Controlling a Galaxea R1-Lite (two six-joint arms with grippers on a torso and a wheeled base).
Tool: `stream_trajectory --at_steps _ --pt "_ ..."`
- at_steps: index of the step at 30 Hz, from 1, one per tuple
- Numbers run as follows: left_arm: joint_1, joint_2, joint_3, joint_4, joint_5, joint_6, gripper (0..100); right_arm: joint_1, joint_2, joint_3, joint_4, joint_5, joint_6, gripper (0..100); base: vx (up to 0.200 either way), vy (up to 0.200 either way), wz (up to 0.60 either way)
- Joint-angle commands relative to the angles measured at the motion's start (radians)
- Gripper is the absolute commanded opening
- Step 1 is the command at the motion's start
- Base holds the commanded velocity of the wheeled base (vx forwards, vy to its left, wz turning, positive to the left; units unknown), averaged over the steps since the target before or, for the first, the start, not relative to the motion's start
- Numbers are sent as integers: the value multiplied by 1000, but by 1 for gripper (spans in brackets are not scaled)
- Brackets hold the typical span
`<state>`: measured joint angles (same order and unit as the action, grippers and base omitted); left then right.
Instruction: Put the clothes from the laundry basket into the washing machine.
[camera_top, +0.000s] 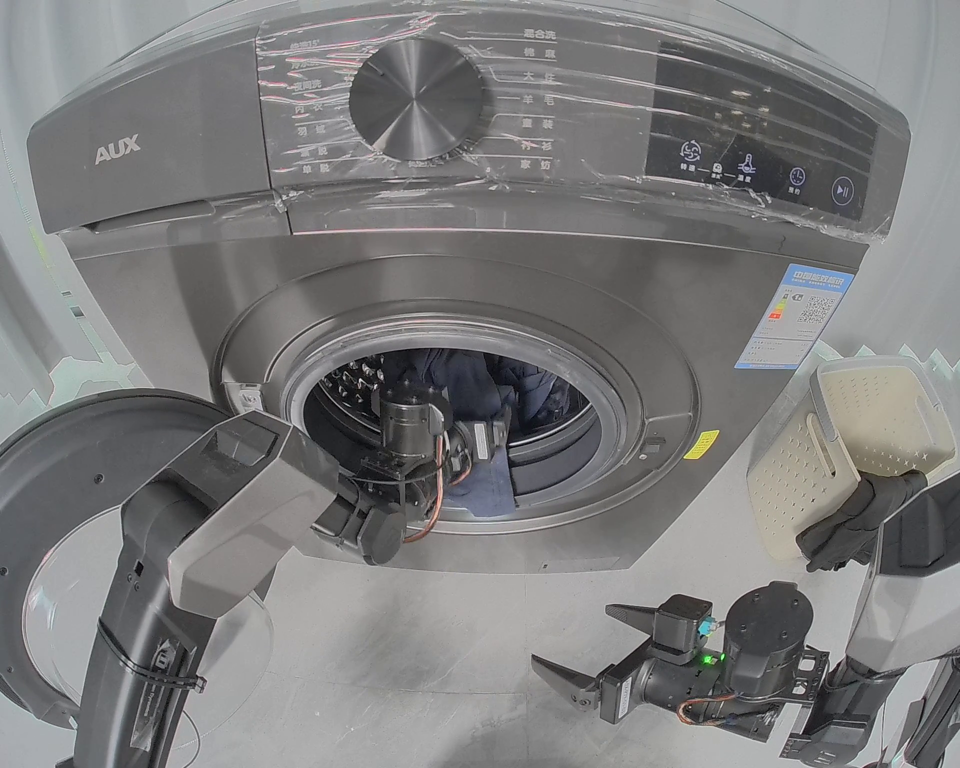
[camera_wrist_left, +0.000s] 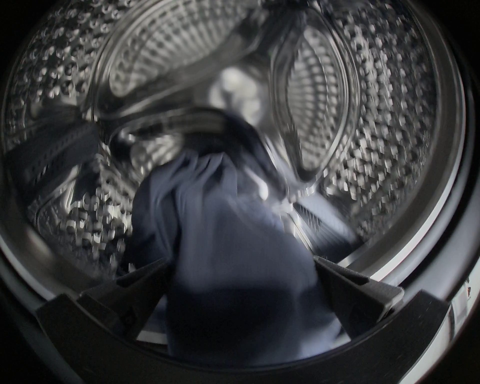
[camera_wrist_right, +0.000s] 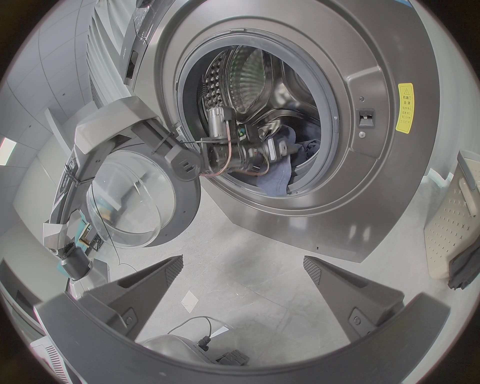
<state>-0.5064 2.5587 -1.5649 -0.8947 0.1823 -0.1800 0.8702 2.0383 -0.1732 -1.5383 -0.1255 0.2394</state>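
Your left gripper (camera_wrist_left: 242, 265) has its jaws spread astride the blue garment (camera_wrist_left: 225, 220) in the drum (camera_wrist_left: 395, 125). The right gripper (camera_wrist_right: 242, 260) jaws are spread, empty. The garment is likely limp and light: pinch a fold.

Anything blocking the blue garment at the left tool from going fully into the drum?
Nothing visible does. The door is swung wide open, and the drum has free room behind the blue garment. The garment lies over the lower rim at the open left tool; dark clothes sit deeper inside.
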Motion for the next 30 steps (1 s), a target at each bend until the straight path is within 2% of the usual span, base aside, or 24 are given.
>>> stream_trajectory --at_steps 1,10,12,13,21,23,24,26,30 --pt "-55 -160 238 109 -40 -6 100 4 5 0 0 0 0 100 0 0 0" --pt "-61 -101 232 108 -44 16 100 4 5 0 0 0 0 100 0 0 0" --pt "-55 -86 233 109 -46 28 100 4 5 0 0 0 0 100 0 0 0" --pt "-54 -83 235 109 -46 31 0 4 5 0 0 0 0 100 0 0 0" --pt "-49 -86 200 100 -35 27 0 4 6 0 0 0 0 100 0 0 0" --pt "-47 -84 138 85 -15 19 0 4 6 0 0 0 0 100 0 0 0" --pt "-40 -80 77 62 14 2 0 4 6 0 0 0 0 100 0 0 0" --pt "-32 -52 0 28 32 -22 0 4 6 -2 0 0 0 100 0 0 0" --pt "-14 5 -118 -32 52 -26 0 4 6 -2 0 0 0 100 0 0 0"
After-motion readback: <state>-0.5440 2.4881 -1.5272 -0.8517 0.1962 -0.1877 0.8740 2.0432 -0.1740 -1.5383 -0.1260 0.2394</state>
